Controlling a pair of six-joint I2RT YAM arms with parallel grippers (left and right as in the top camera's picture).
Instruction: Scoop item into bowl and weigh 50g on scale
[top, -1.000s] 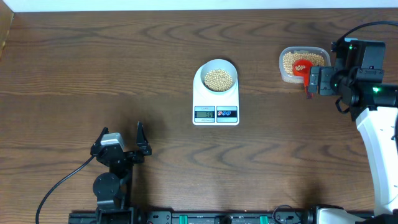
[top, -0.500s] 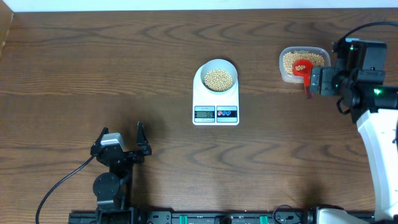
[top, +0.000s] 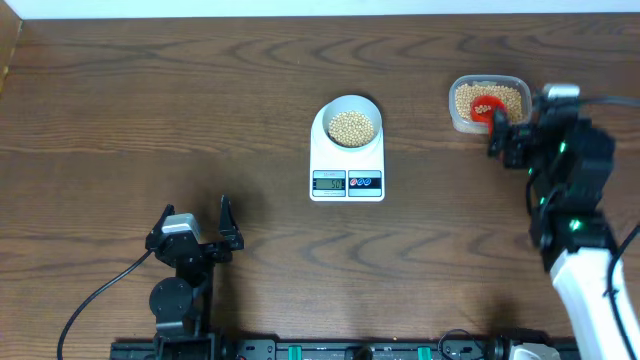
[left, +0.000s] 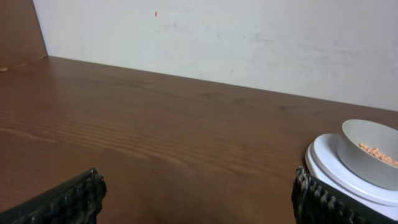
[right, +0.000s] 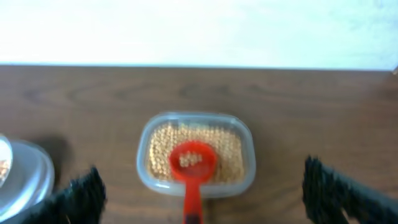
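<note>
At lower left our left pincer (top: 195, 213) gapes wide and empty. In the centre the bowl (top: 351, 100) of beans (top: 352, 127) sits on the scale (top: 330, 166), and we cannot read its display. At upper right the red scoop (top: 487, 108) lies in the tub (top: 453, 106). Our right pincer (right: 208, 194), wide and empty, hovers near its handle, and a careless swing could flip it, scattering beans over the bench (top: 120, 120).
</note>
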